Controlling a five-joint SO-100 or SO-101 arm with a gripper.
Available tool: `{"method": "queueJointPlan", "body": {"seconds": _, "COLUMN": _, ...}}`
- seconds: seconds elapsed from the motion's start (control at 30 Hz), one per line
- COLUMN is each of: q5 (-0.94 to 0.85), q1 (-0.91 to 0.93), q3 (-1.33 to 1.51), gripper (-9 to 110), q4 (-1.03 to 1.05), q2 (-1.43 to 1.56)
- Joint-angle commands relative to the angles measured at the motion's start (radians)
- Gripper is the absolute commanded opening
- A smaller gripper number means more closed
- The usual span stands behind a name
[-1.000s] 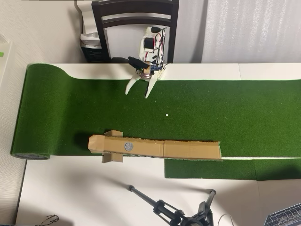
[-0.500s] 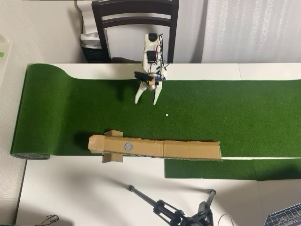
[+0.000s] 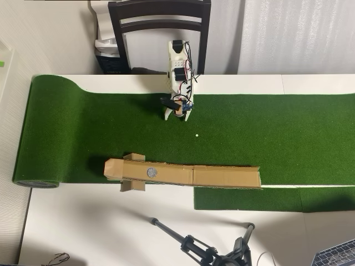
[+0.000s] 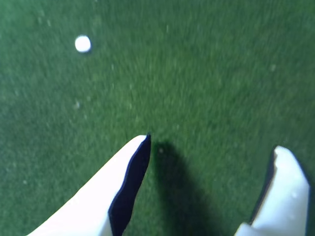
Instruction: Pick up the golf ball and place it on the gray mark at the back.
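In the overhead view the cardboard channel (image 3: pixel 183 174) lies across the turf mat (image 3: pixel 277 138), which lies on the bench (image 3: pixel 111 221). The gray mark (image 3: pixel 151 172) sits in the channel toward its left end. The arm (image 3: pixel 178 83) stands behind the channel, a chair (image 3: pixel 160 27) farther behind; a tripod (image 3: pixel 199 249) lies before it.

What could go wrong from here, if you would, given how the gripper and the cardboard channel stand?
No golf ball shows in either view; the open gripper could go for the tiny white dot on the turf instead. The gray mark sits inside a walled cardboard channel, so the gripper might knock its sides.
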Motion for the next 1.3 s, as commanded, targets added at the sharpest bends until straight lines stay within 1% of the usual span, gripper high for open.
{"method": "queueJointPlan", "body": {"seconds": 0.0, "q5": 0.012, "q1": -0.009, "q3": 0.043, "gripper": 39, "q4": 0.02, "q2": 0.101}}
{"method": "queueJointPlan", "body": {"seconds": 0.07, "q5": 0.012, "q1": -0.008, "q3": 0.044, "gripper": 35, "q4": 0.018, "q2": 0.101}}
{"method": "queueJointPlan", "body": {"seconds": 0.23, "q5": 0.012, "q1": -0.003, "q3": 0.048, "gripper": 22, "q4": 0.018, "q2": 0.101}}
{"method": "queueJointPlan", "body": {"seconds": 0.37, "q5": 0.017, "q1": 0.005, "q3": 0.049, "gripper": 5, "q4": 0.018, "q2": 0.101}}
{"method": "queueJointPlan", "body": {"seconds": 0.43, "q5": 0.031, "q1": 0.003, "q3": 0.049, "gripper": 0, "q4": 0.018, "q2": 0.101}}
{"method": "queueJointPlan", "body": {"seconds": 1.27, "q5": 0.026, "q1": -0.002, "q3": 0.077, "gripper": 1, "q4": 0.009, "q2": 0.1}}
